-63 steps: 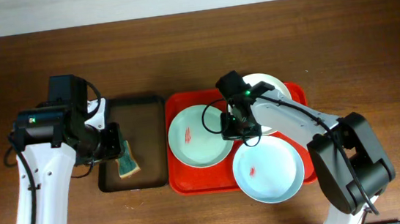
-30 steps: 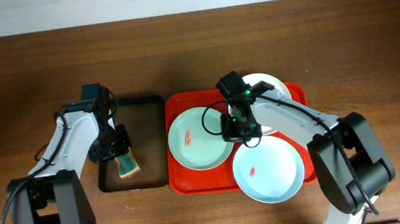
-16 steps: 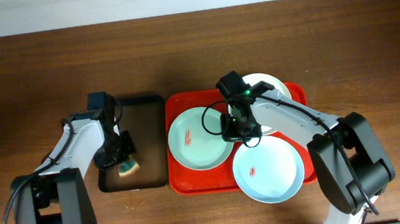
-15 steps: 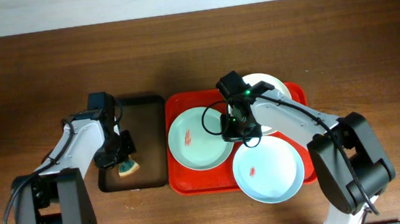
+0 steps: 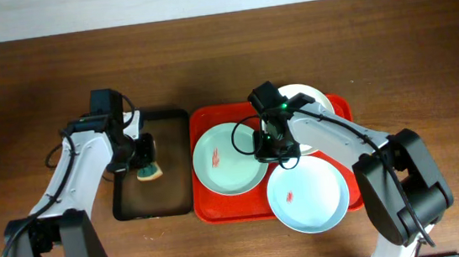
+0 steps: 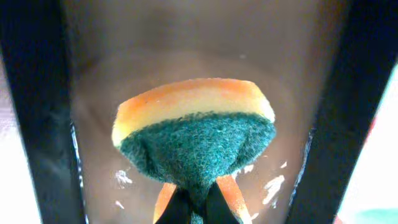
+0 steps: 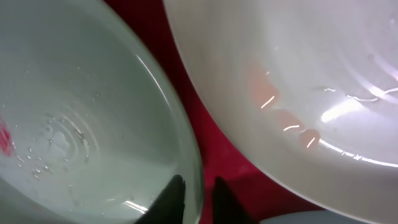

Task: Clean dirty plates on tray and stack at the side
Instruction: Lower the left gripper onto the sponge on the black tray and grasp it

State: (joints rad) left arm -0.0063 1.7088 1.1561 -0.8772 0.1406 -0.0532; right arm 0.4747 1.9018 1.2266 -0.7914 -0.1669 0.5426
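My left hand [image 6: 197,206] is pinched shut on the middle of a sponge [image 6: 194,134], green scrub face toward my wrist camera, yellow layer on top, its long side lying across my fingers. I hold it over the middle of the brown tray [image 5: 157,205], away from the rim that faces the red tray [image 5: 207,208]; the two trays sit just beside each other. My right hand [image 7: 199,200] has its fingers nearly together astride the right rim of the green plate [image 7: 74,112], one finger inside, one over the red floor; whether they truly clamp it I cannot tell. All three plates lie flat on the red tray, whose long side runs left to right: green at left with a red smear, the white plate [image 7: 298,62] at the far right, the blue plate [image 5: 308,197] at the near right, smeared too and overhanging the near rim. Bare table [image 5: 424,42] lies on both outer sides of the trays.
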